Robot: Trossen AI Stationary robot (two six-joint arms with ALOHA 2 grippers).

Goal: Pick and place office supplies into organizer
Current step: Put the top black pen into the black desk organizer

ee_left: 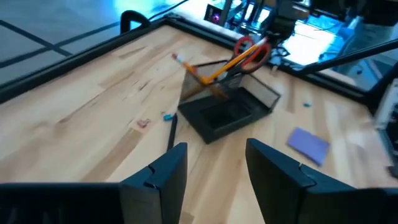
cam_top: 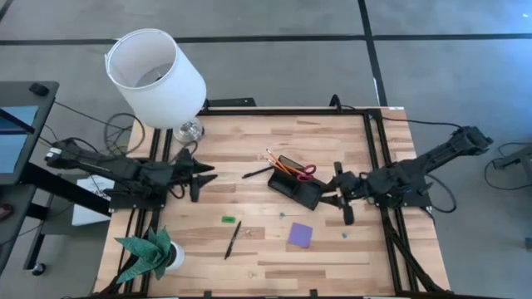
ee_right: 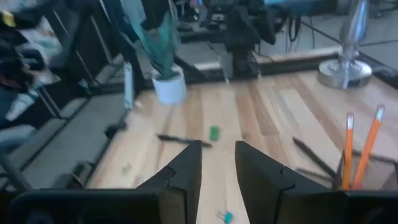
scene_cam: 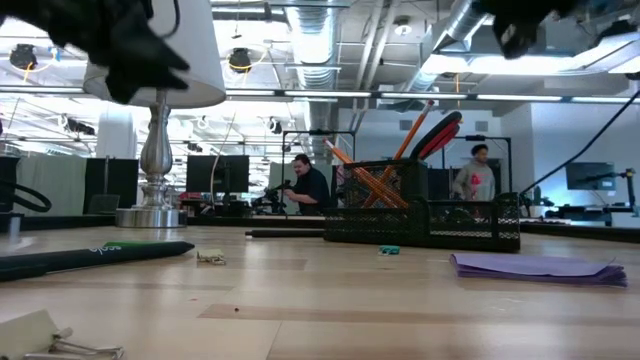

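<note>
The black organizer (cam_top: 293,188) stands mid-table with the red-handled scissors (cam_top: 306,173) and orange pencils (cam_top: 276,161) upright in its taller section. One black pen (cam_top: 258,172) lies on the table by its far-left side, and another (cam_top: 233,239) lies nearer. A purple note pad (cam_top: 301,235) and a tiny green piece (cam_top: 229,219) lie flat on the wood. My left gripper (cam_top: 209,175) hovers open left of the organizer, pointing at it (ee_left: 224,115). My right gripper (cam_top: 329,198) hovers open just right of the organizer. Both are above the table and hold nothing.
A white-shaded lamp (cam_top: 158,75) stands at the far-left corner and a green paper plant (cam_top: 154,253) in a white pot at the near-left corner. A small teal bit (cam_top: 345,235) lies right of the note pad. People stand in the room beyond (scene_cam: 305,185).
</note>
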